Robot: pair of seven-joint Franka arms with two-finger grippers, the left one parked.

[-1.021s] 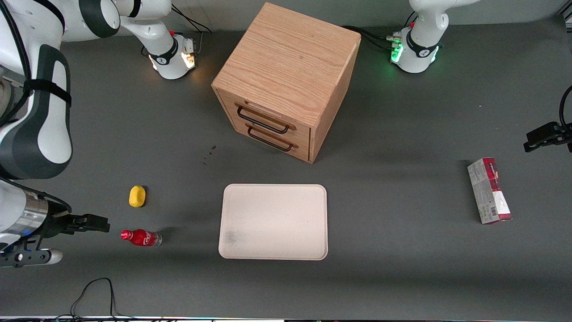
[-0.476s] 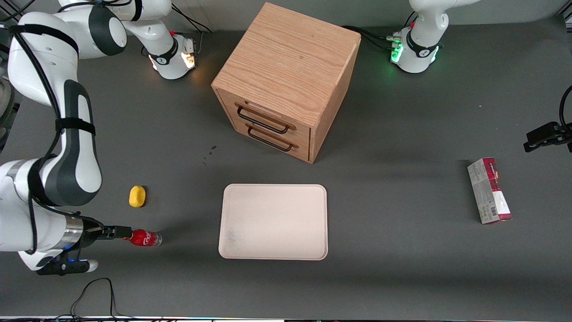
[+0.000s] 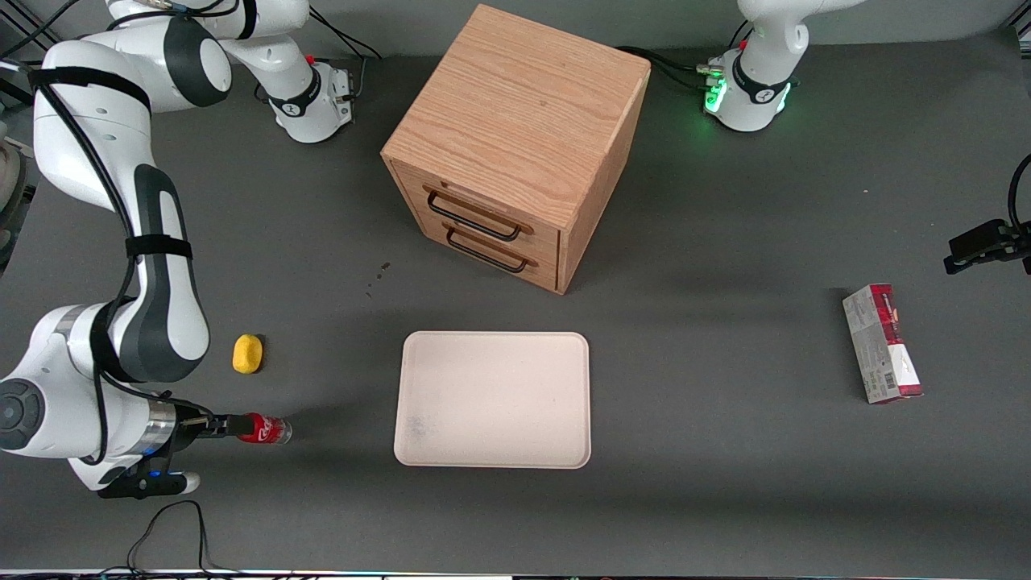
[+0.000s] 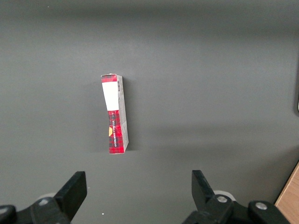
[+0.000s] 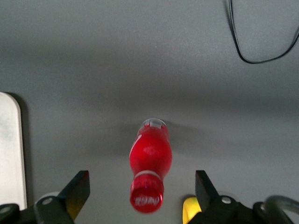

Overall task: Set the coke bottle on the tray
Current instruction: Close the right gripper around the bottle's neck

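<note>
The coke bottle (image 3: 262,428) is standing upright on the bench near the tray (image 3: 493,399), cap toward the gripper (image 5: 140,196). The jaws are standing spread, straddling the cap end. Best closing squarely on the body, since an upright bottle probably tips.

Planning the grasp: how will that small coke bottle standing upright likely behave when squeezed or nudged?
The coke bottle stands on its base, so a nudge would probably tip it. Its smooth plastic may slip from a loose grip. The hand is open astride its cap end, fingers either side.
</note>
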